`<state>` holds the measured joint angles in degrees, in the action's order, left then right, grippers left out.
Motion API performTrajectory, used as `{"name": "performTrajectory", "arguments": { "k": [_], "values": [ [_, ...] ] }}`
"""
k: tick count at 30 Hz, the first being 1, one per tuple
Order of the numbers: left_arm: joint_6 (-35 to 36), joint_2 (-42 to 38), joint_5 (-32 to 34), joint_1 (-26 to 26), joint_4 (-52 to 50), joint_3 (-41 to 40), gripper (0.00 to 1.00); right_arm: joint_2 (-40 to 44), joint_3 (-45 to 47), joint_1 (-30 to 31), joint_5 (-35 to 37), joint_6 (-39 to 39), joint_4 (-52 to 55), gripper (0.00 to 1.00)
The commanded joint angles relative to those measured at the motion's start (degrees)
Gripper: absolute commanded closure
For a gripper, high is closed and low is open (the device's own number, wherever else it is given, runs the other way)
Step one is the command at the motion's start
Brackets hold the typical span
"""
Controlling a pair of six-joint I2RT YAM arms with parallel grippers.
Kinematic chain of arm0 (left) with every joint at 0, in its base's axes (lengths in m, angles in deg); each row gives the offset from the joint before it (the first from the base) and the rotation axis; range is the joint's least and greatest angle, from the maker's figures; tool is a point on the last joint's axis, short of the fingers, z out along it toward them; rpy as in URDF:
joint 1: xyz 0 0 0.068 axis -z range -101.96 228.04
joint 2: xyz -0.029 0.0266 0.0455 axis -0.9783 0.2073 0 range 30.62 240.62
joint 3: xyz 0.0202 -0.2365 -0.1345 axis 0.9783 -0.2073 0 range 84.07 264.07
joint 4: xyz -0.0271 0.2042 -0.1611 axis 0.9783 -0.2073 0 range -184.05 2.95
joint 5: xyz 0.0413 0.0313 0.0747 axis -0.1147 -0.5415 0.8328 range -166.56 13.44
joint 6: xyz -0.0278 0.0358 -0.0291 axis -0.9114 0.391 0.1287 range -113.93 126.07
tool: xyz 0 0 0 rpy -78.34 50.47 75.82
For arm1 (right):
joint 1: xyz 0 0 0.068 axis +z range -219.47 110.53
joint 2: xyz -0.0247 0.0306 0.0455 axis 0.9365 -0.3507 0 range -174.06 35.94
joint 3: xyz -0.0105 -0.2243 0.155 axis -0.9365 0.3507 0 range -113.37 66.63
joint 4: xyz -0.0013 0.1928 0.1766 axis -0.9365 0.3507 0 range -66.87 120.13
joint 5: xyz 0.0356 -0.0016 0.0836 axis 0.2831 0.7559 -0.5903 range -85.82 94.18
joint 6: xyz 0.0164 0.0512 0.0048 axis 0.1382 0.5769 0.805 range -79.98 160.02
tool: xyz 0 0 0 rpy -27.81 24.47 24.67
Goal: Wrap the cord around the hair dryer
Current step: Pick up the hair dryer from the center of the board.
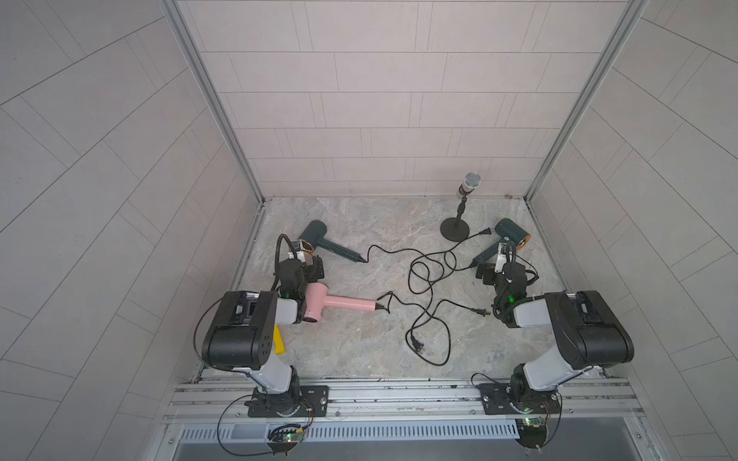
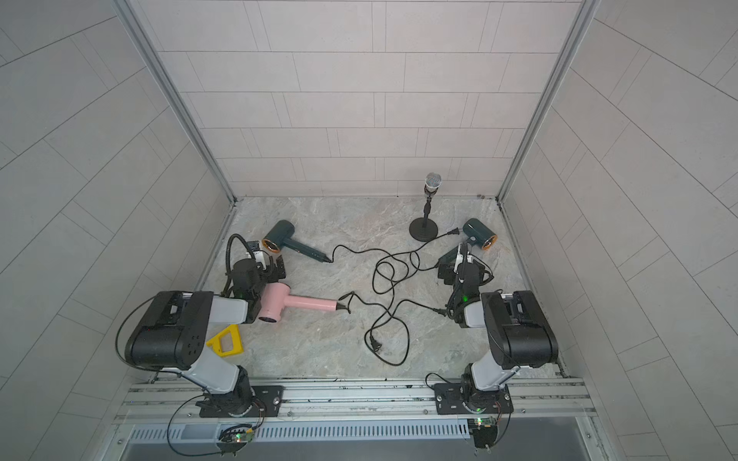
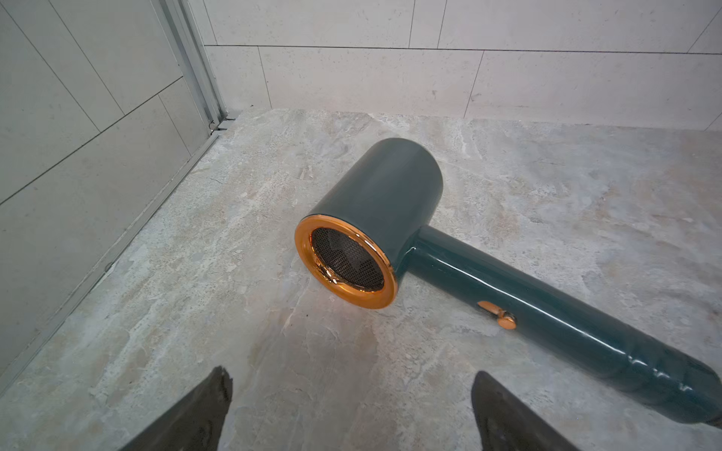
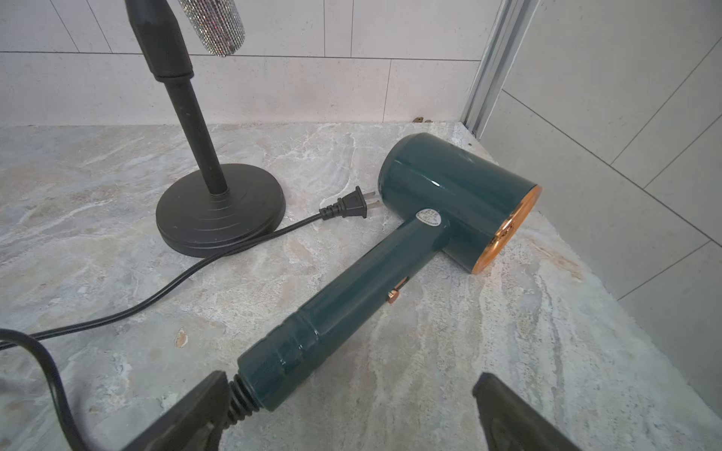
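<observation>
Only the top views show the whole stone table (image 1: pixel 359 351) and the pink dryer (image 1: pixel 343 304), flat beside the left arm (image 1: pixel 239 331). One green dryer (image 3: pixel 383 195) lies ahead of the left gripper (image 3: pixel 351 377) — jaws spread wide, empty. The other green dryer (image 4: pixel 449 187) lies ahead of the right gripper (image 4: pixel 351 378), also spread and empty. A microphone stand (image 4: pixel 218 218) is near it. The cords (image 1: pixel 399 250) lie loose and tangled mid-table — none wrapped. A top view shows a yellow triangle (image 2: pixel 228 352) whole. The right wrist view shows a plug (image 4: pixel 351 205) by that dryer's head.
</observation>
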<state>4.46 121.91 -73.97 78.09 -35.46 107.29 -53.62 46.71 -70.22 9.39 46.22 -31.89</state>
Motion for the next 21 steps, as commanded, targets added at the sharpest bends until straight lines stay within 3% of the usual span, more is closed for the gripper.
{"name": "performTrajectory", "arguments": {
  "k": [1, 21],
  "values": [
    [0.5, -0.4, -0.3, -0.2, -0.2, 0.1, 0.0, -0.2, -1.0, 0.2, -0.2, -0.7, 0.5, 0.01],
    [0.5, -0.7, -0.3, -0.2, 0.3, -0.3, 0.0, -0.3, -1.3, 0.1, -0.3, -0.7, 1.2, 0.0]
  ]
}}
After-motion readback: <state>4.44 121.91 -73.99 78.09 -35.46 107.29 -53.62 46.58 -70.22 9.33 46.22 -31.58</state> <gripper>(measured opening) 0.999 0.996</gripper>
